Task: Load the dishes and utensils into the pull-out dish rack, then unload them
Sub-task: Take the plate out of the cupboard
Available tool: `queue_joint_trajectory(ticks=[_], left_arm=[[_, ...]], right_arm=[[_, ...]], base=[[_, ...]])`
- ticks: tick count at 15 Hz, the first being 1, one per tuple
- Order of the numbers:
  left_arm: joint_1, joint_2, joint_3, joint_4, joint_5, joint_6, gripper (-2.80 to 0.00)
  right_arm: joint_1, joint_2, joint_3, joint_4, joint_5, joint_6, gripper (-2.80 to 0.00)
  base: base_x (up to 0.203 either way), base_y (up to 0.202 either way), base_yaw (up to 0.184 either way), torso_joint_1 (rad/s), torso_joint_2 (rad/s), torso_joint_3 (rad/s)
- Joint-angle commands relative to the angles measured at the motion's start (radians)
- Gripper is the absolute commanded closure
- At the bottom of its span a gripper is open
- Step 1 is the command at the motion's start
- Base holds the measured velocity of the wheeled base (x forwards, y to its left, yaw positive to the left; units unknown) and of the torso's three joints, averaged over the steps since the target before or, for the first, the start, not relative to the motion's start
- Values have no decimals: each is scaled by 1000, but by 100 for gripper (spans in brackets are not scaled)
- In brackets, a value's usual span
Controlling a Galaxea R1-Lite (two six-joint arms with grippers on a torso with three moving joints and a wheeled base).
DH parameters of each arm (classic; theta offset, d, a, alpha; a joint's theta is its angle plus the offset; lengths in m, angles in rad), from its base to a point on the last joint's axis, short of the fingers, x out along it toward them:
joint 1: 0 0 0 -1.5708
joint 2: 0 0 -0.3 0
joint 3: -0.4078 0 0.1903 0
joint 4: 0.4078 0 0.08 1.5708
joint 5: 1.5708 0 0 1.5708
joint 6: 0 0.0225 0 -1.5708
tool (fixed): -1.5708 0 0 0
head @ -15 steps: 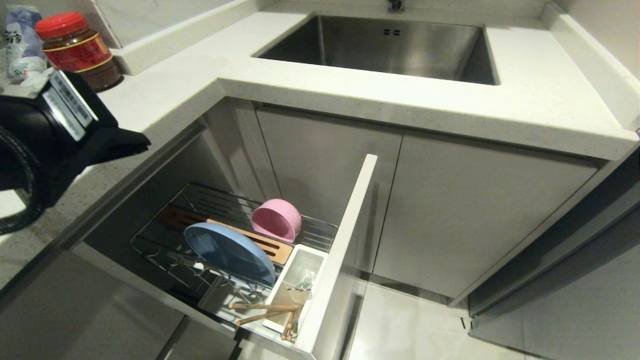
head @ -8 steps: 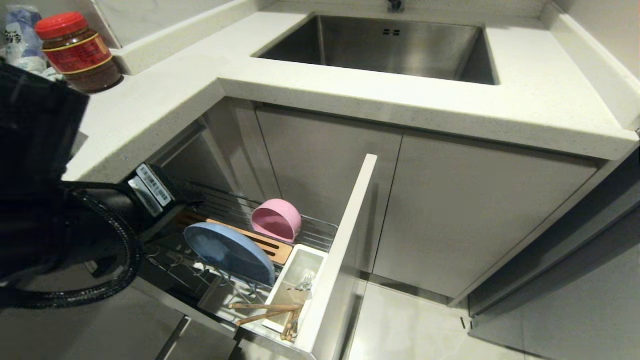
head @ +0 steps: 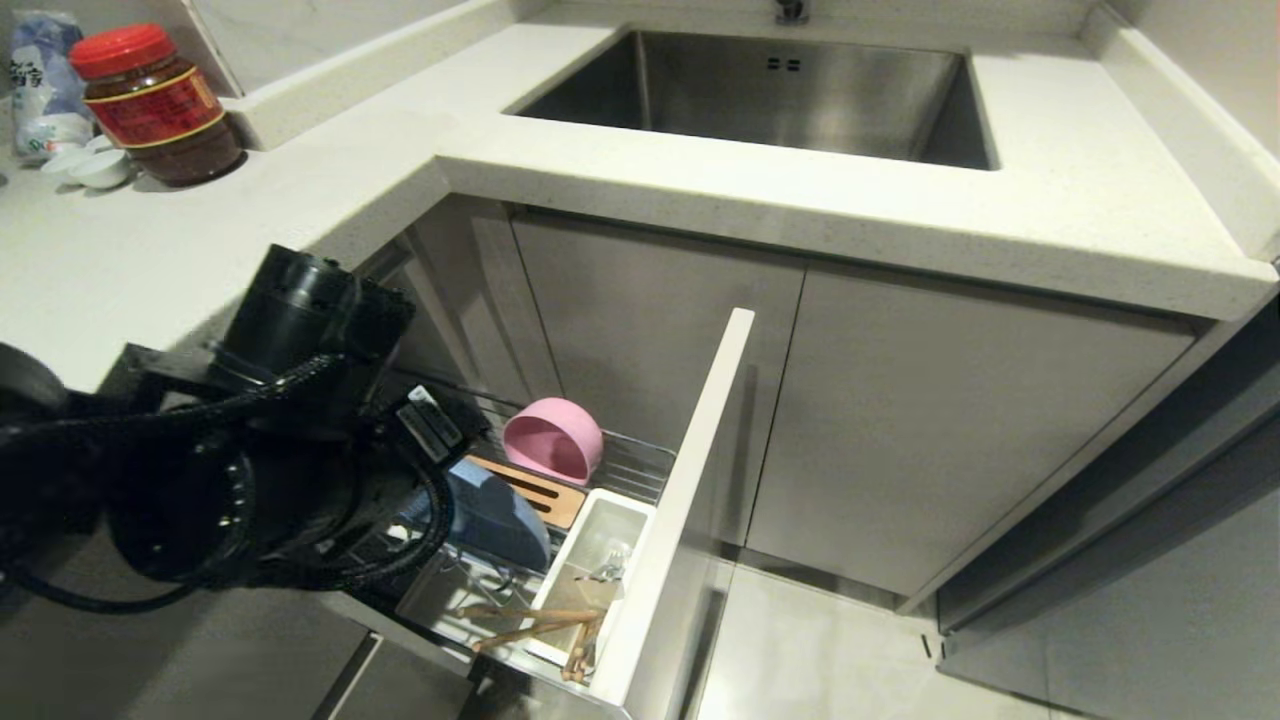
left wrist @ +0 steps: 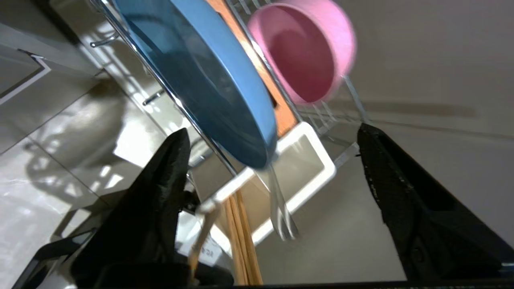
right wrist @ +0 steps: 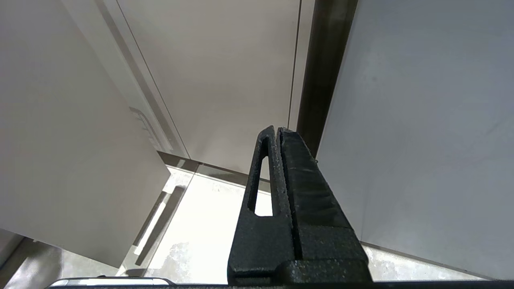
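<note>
We see our left gripper point(left wrist: 273, 140) with jaws apart above the blue plate point(left wrist: 200, 76), the pink bowl point(head: 553, 439) at two o'clock; right gripper point(right wrist: 277, 132) jaws together.

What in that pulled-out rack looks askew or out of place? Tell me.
The chopsticks lie askew, slanting across the rim of the white utensil bin instead of standing in it like the fork. The blue plate and pink bowl stand on edge in the dish rack, as expected.
</note>
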Motion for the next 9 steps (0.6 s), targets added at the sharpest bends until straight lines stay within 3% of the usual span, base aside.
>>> queue_joint_trajectory(ticks=[1,8,9], left_arm=[[32,118,4,-27,4,-6,-280],[92,225,9,-119,5,13,-280],[92,227,9,-120,5,22,0]], right_arm=[[0,-1,26,-1,0,0,0],[0,-1,26,-1,0,0,0],[0,-1,26,-1,0,0,0]], base=[[0,0,0,0,0,0],[0,0,0,0,0,0],[0,0,0,0,0,0]])
